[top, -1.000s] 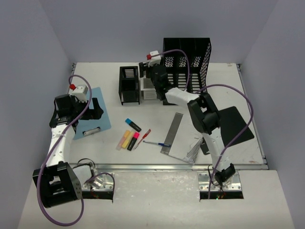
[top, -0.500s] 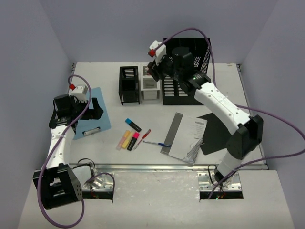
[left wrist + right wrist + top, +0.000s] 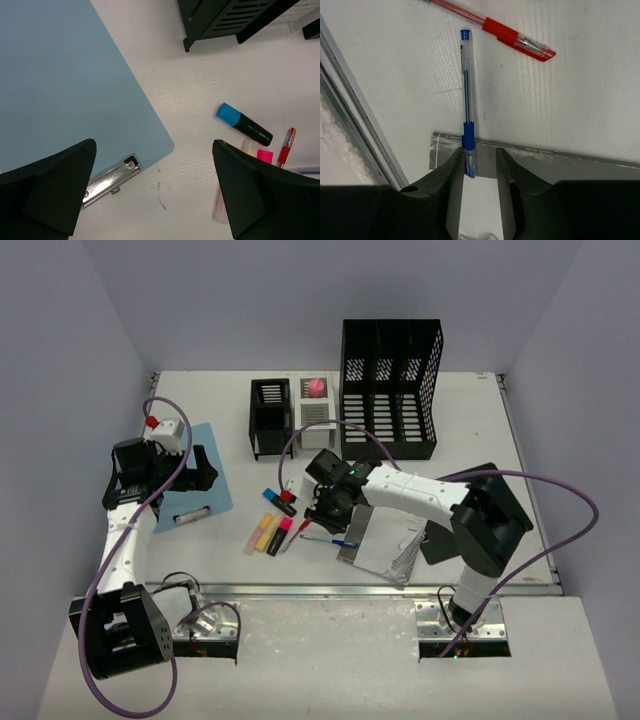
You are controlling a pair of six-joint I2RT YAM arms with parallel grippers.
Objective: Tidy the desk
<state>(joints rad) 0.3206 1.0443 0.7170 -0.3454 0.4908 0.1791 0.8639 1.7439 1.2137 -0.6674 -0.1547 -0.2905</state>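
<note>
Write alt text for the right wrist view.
The right gripper straddles the near end of a blue pen lying on the white desk, jaws narrowly apart. The pen's end rests across a grey strip; a red pen lies beyond.

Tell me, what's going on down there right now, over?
Left gripper open above blue clipboard. Right gripper open, astride blue pen, no grip yet. Desk cluttered. Pen tip overlaps grey strip; red pen close by.
</note>
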